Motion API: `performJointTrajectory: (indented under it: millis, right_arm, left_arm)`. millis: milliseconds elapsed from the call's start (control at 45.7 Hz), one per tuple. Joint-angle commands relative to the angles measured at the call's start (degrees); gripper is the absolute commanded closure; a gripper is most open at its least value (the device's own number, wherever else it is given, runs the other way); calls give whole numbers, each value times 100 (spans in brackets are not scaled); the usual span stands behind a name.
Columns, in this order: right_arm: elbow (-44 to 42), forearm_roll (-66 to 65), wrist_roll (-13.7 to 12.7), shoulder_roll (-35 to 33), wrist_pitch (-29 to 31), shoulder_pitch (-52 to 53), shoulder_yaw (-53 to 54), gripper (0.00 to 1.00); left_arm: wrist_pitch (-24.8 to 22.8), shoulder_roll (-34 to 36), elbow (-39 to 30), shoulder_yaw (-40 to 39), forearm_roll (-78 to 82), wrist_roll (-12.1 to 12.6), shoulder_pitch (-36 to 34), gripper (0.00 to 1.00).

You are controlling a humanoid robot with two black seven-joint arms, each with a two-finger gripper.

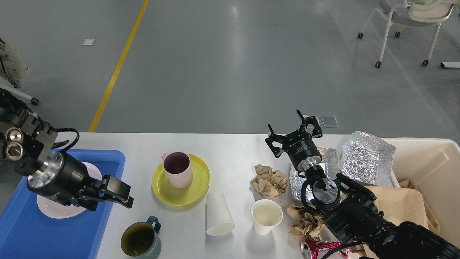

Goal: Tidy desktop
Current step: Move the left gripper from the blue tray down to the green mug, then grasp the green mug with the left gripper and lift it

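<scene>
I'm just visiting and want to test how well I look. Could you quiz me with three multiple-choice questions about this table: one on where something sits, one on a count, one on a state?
1. Where does the pink mug stand?
A. on the yellow plate
B. in the blue tray
C. in the cream bin

2. How many white paper cups are on the desktop?
A. one
B. two
C. four

3. How is the right gripper?
A. shut on a cup
B. holding foil
C. open, holding nothing

Answers:
1. A, the mug rests on the plate's left part.
2. B, one tipped cup and one upright cup.
3. C, its fingers are spread with only floor behind them.
</scene>
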Motion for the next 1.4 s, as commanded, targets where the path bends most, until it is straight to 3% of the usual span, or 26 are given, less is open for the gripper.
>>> performJointTrajectory:
  millis: [0,88,307,525,788,898,963,1160,1248,1379]
  right_arm:
    - [-2,2,0,3,0,-1,-4,0]
    - [7,2,0,3,9,-1,-4,0]
    - [7,2,0,3,9,-1,-4,0]
    - [7,-7,0,3,0,-1,-4,0]
    - [16,-7,0,-6,0,-1,-4,0]
    - [16,2,0,3,0,-1,-4,0]
    - [16,2,0,3,9,-1,-4,0]
    - [7,-7,0,3,9,-1,4,0]
    - [7,2,0,3,0,-1,-4,0]
    - [7,2,0,3,0,-1,4,0]
  left_arm:
    - [936,-159,-26,-35,199,2,748,3]
    - [1367,-308,-26,-44,270,46,1100,3]
    - [1798,-440,-26,-132,305,362,1689,2]
    - [2088,-519,-18,-167,332,380,1935,3]
    - [2835,-651,35,-176,385,406,2524,7]
    - [3090,-669,35,-273,385,415,2700,14]
    - [3178,-669,70,-282,385,441,2788,24]
    - [3398,-730,211,-308,385,494,2964,40]
    - [3477,-739,255,-360,402,529,3086,57]
    - [3582,-836,395,-545,411,520,3394,70]
